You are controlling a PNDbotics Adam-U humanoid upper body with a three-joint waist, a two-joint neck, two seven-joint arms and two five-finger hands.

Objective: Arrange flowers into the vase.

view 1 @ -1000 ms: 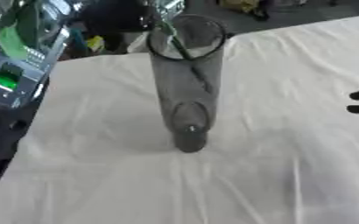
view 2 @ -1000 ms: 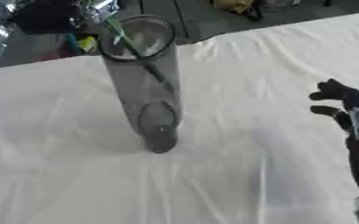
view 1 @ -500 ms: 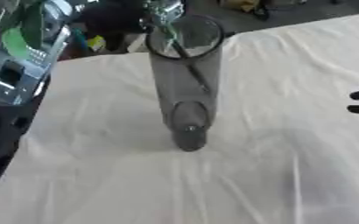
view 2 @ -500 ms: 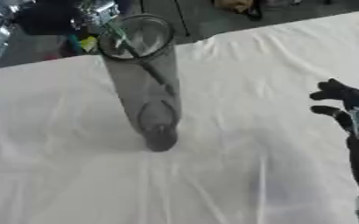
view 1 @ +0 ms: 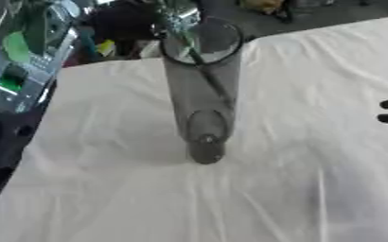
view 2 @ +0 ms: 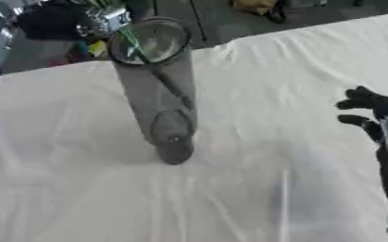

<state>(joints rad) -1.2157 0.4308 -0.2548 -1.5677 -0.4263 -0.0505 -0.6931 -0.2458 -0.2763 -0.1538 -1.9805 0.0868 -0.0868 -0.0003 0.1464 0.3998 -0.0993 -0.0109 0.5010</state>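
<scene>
A tall grey see-through vase [view 1: 199, 94] stands upright on the white cloth, left of the middle. A thin green flower stem [view 2: 131, 39] runs down through its round mouth, and its dark lower length [view 2: 177, 93] leans against the inside wall. Just above the rim's far left side is my left hand [view 2: 106, 19], silver and black and partly cut off by the top edge, closed on the stem's upper end. No bloom shows. My right hand [view 2: 369, 109] rests open at the right edge, fingers pointing left, well apart from the vase.
The white tablecloth [view 1: 296, 179] is wrinkled, and its far edge runs close behind the vase. My own left arm, with a green-lit panel [view 1: 11, 80], reaches in at the left edge. Coloured clutter [view 1: 106, 47] lies on the floor behind.
My left hand with the stem has sunk a little toward the vase's rim. The vase and my right hand have stayed put.
</scene>
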